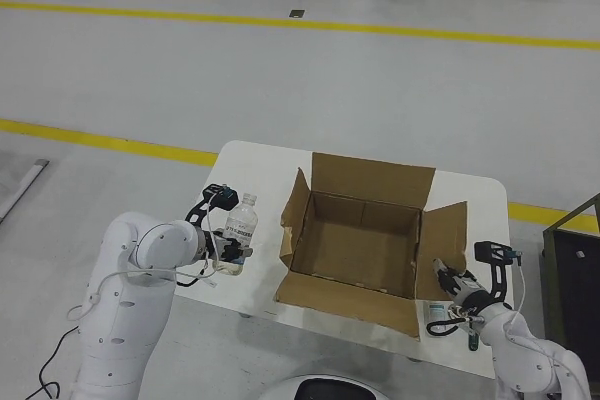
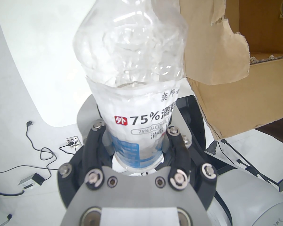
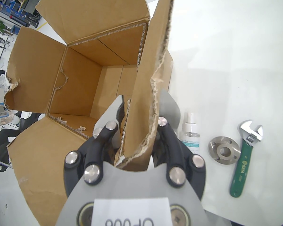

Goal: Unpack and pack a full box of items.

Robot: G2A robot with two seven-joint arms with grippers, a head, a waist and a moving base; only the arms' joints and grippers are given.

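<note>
**Holding a bottle beside an open box**

Clenched in the left gripper (image 2: 135, 130): the lower, labelled part of a clear, crinkled plastic bottle (image 2: 132, 55), partly filled with clear liquid, neck pointing away from the wrist. Held just beside the ragged left flap (image 2: 217, 48) and near the table's left edge.

Spread with the right gripper (image 3: 143, 109) to either side of the torn, corrugated right flap (image 3: 153, 59), with a dark gap showing on the inner side.

Lying in a row just outside that flap, on the smooth white table (image 3: 226, 48): a small spray bottle (image 3: 190, 130), a round steel flange (image 3: 224, 150) with bolt holes, and a green-handled adjustable wrench (image 3: 241, 165), the last two touching.

Farther off, standing mid-table with all four flaps folded out: the brown cardboard box (image 1: 365, 245). Inside, a bare cardboard floor, and a few torn scraps along the top edge of the front wall.

The back flap reaches the table's far edge. A wide margin on the right, past the tools, ending in a rounded corner.
</note>
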